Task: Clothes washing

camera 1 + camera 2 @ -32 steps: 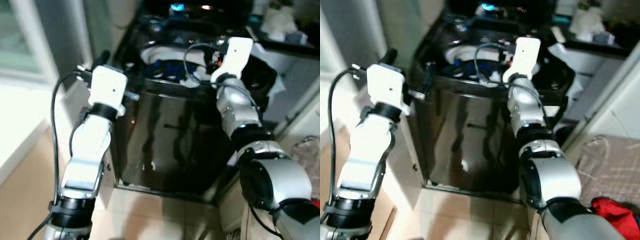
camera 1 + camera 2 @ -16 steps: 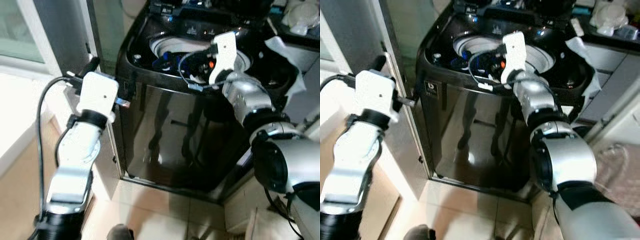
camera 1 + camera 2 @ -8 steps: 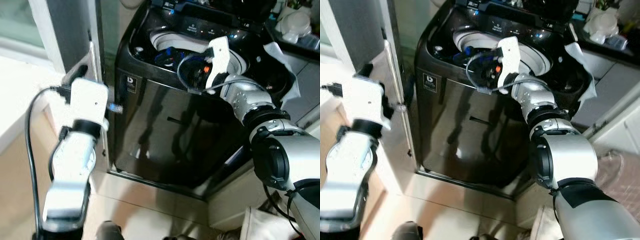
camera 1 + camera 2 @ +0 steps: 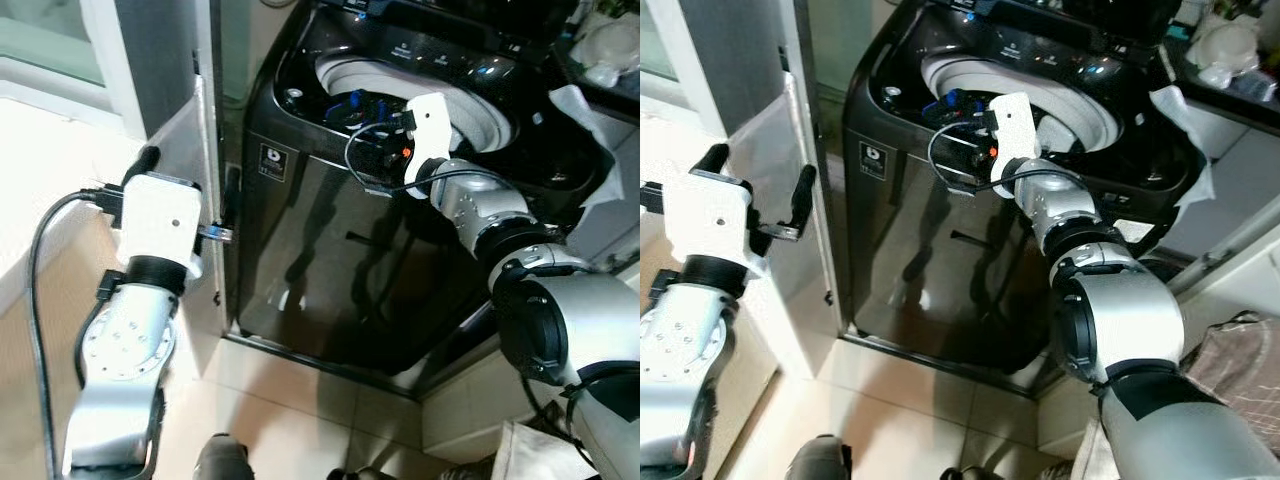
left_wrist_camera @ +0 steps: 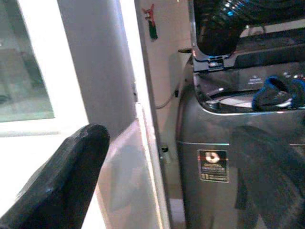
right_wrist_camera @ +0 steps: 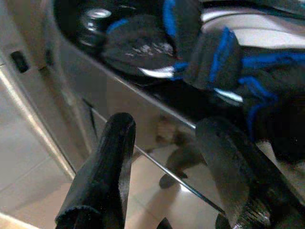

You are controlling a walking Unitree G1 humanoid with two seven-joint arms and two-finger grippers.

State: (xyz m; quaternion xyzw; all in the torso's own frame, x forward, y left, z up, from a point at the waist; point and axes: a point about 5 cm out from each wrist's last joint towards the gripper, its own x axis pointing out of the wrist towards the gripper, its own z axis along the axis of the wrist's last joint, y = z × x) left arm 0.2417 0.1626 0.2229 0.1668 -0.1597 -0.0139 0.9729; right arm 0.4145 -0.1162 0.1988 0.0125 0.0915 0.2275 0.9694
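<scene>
right claw (image 4: 965, 125): I've got it spread wide, empty, at the washer (image 4: 940, 250) rim
clothes (image 6: 238, 57): just beyond its fingertips, in the drum
left claw (image 4: 755, 190): wide too, off beside the washer

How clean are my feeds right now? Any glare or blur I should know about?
Left eye view: window side blown out white; washer front shiny with reflections. Left wrist view: window overexposed, near finger out of focus. Right wrist view: soft blur, fingers and dark blue clothes smeared.
</scene>
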